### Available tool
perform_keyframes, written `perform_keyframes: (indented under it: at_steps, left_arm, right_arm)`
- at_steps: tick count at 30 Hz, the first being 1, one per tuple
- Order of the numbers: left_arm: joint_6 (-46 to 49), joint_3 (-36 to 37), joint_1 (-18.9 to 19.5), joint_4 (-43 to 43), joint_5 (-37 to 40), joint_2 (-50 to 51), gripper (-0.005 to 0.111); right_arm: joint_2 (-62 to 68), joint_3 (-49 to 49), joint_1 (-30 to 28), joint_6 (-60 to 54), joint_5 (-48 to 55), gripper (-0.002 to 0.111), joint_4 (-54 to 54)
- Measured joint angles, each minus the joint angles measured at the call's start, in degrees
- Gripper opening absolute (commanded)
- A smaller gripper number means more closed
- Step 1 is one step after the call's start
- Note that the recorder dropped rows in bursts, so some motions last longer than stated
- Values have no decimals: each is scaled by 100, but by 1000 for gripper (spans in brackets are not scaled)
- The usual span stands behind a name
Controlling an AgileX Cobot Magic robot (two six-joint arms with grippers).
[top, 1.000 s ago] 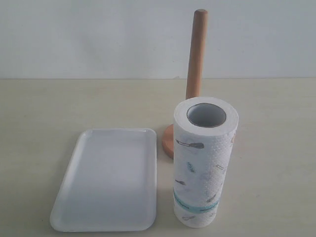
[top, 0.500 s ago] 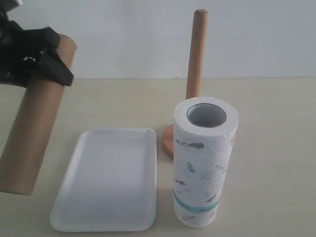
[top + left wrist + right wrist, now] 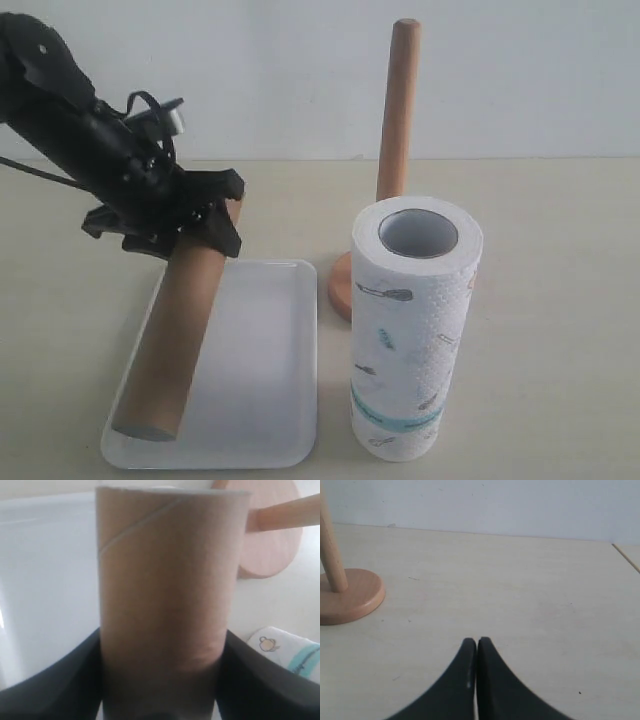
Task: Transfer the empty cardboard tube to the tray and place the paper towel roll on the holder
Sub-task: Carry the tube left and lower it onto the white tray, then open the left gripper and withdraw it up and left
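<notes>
- Left gripper (image 3: 178, 226): black fingers (image 3: 47, 682) clamped on both sides of the empty cardboard tube (image 3: 175, 335), near its upper end.
- The tube slants down over the tray (image 3: 275, 380), its lower end above the near left corner. Contact with the tray floor cannot be confirmed.
- Right gripper (image 3: 477, 647): jaws pressed together with nothing between them, seen only in its own wrist view.
- Obscured: the tube's top edge lies behind the gripper, and the left arm is cut off at the frame edge.
- The holder (image 3: 398, 110) has its base half hidden behind the upright paper towel roll (image 3: 415, 330), just right of the tray.
- Surface: pale table (image 3: 560, 300), with a plain white wall (image 3: 250, 70) behind.
</notes>
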Motion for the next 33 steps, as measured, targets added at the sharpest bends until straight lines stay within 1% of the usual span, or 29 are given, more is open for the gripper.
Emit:
perform_keyframes:
  at_steps: [8,14,16,21,24,29,31,33]
  left_arm:
    - [-72,0,-13,-318,-241,725,4]
    - [-81,0,-17,-340,-478,891,5]
    - [-20,0,-17,-354,-490,900,12]
    - [191,-23,-17,-366,-500,900,43]
    - [177,-31,-17,-377,-500,900,58]
    - [111,-31,-17,-377,-435,900,71]
    - [111,-31,-17,-377,-359,900,75]
    - [101,-31,-17,-377,-337,900,75]
  right_arm:
    - [0,0,0,0,0,0,0]
    - [0,0,0,0,0,0,0]
    - [0,0,0,0,0,0,0]
    - [0,0,0,0,0,0,0]
    - [0,0,0,0,0,0,0]
    - [0,0,0,0,0,0,0]
    - [0,0,0,0,0,0,0]
    - [0,0,0,0,0,0,0]
